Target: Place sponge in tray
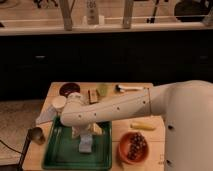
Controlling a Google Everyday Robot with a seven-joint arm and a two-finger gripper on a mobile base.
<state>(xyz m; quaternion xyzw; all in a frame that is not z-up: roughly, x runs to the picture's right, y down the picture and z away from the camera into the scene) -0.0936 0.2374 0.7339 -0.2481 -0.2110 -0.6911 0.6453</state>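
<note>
The dark green tray [60, 150] lies at the front left of the wooden table. The pale blue-grey sponge [85, 145] is over the middle of the tray, directly under my gripper [86, 131]. My white arm reaches in from the right and ends above the tray. The sponge touches the gripper's underside; I cannot tell whether it rests on the tray floor or hangs just above it.
An orange bowl [133, 147] with dark round pieces stands right of the tray. A yellow item [143, 126] lies behind it. At the table's back are a dark red dish [69, 89], a brown box [92, 95], a green cup [103, 89] and a white utensil [128, 88]. A white cup [59, 102] stands at the left.
</note>
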